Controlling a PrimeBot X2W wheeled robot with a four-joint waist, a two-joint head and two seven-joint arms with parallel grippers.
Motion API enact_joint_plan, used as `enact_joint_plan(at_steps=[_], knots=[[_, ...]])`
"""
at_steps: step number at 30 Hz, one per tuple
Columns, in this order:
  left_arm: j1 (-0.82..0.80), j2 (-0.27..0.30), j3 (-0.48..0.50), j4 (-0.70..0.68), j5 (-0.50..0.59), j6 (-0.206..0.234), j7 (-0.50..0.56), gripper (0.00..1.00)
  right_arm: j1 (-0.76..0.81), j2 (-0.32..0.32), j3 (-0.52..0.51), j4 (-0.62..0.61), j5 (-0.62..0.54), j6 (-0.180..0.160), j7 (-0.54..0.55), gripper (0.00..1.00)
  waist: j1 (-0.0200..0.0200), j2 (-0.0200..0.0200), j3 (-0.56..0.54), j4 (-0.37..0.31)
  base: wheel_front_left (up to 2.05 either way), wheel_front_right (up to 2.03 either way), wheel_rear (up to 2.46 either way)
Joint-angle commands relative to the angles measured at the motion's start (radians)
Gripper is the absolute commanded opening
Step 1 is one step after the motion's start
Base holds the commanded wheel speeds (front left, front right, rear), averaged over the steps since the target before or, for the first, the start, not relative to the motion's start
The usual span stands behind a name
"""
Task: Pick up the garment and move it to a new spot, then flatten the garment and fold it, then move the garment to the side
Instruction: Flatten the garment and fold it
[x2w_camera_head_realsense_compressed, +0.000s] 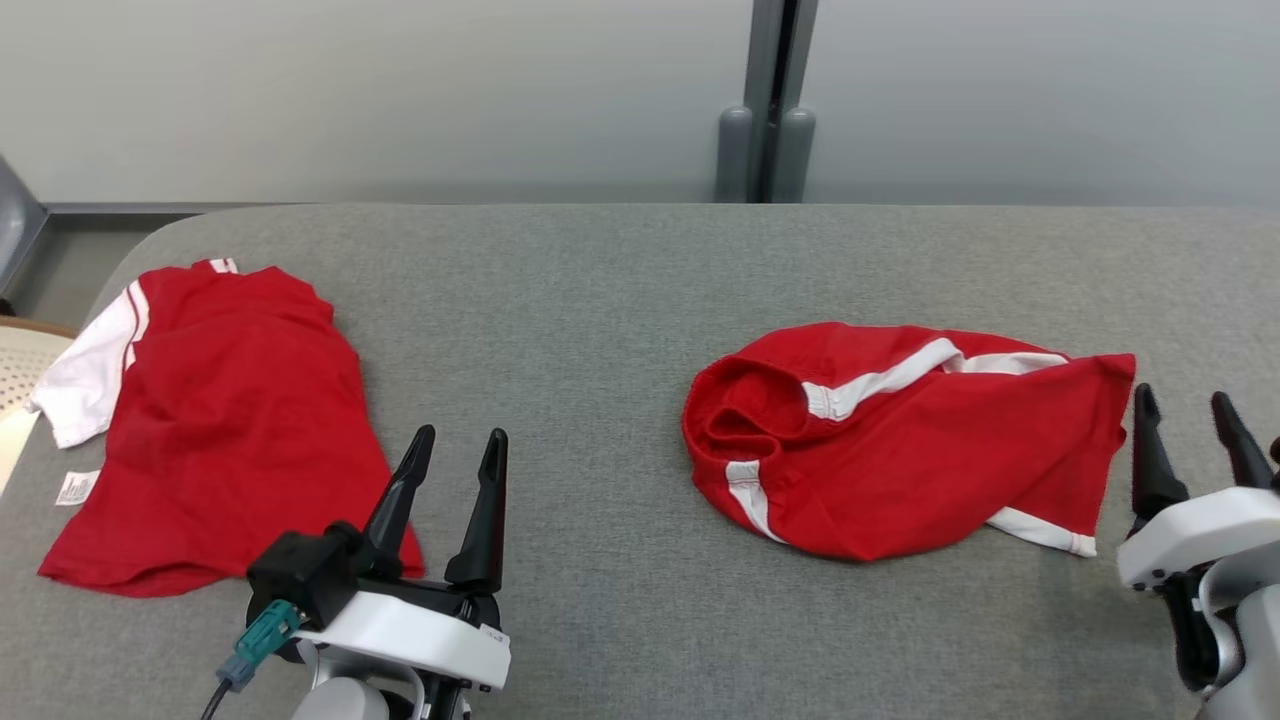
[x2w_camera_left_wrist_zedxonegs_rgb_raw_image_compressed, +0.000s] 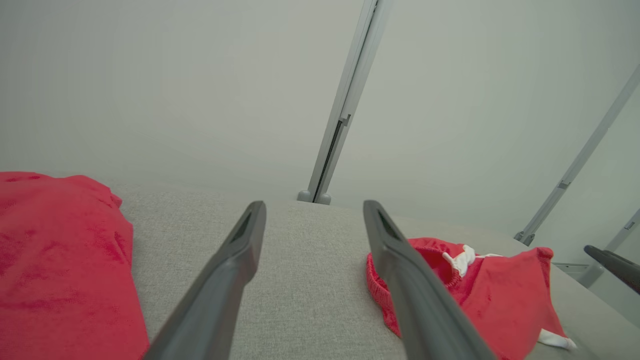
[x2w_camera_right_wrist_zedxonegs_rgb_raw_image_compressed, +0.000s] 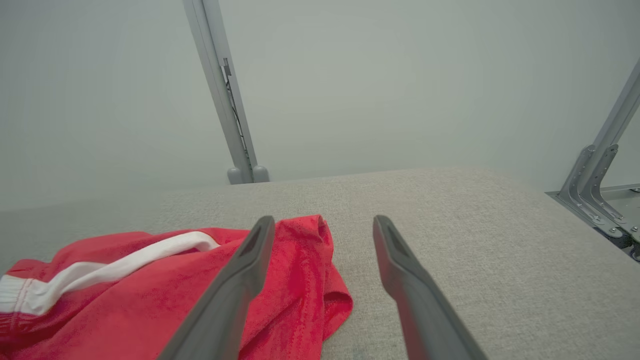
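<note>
A pair of red shorts (x2w_camera_head_realsense_compressed: 905, 445) with white side stripes lies crumpled on a grey fabric-covered bench (x2w_camera_head_realsense_compressed: 600, 300), right of centre. The elastic waistband gapes toward the left and the leg hems trail toward the right. The right gripper (x2w_camera_head_realsense_compressed: 1183, 395) sits just beside the shorts' right edge, fingers spread and empty. In the right wrist view a raised corner of red cloth lies by 1 finger, and whether they touch cannot be told. The left gripper (x2w_camera_head_realsense_compressed: 462, 433) hovers well above the front of the bench, also spread and empty, between the shorts and a red T-shirt (x2w_camera_head_realsense_compressed: 230, 420) with white sleeves lying well apart on the left.

The shorts look set down but not yet flattened, so the flattening step seems to be in hand. The next move probably calls for both grippers to pinch opposite edges, waistband and hems, and pull the cloth taut and smooth before folding.

The underside of the shorts is hidden, and the rumpling makes the 2 legs hard to tell apart. The right gripper's body is cut off at the head view's edge.
</note>
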Motion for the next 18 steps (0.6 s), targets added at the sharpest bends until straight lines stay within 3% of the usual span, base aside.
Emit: enact_joint_plan(at_steps=[1, 11, 18], knots=[[0.006, 0.004, 0.008, -0.009, 0.002, -0.003, -0.002, 1.0, 0.034, 0.022, 0.008, -0.038, 0.021, 0.0, -0.021, 1.0, 0.0, 0.0, -0.015, -0.038, 0.0, 0.0, 0.0], [0.025, 0.004, 0.006, -0.012, 0.018, -0.012, -0.002, 1.0, 0.24, 0.187, 0.048, -0.233, -0.021, 0.0, -0.078, 1.0, 0.0, 0.0, -0.02, -0.136, 0.0, 0.0, 0.0], [-0.001, 0.004, -0.012, -0.006, 0.044, -0.023, -0.002, 1.0, 0.265, 0.214, 0.061, -0.248, -0.047, 0.0, -0.083, 1.0, 0.0, 0.0, -0.003, -0.163, 0.0, 0.0, 0.0]])
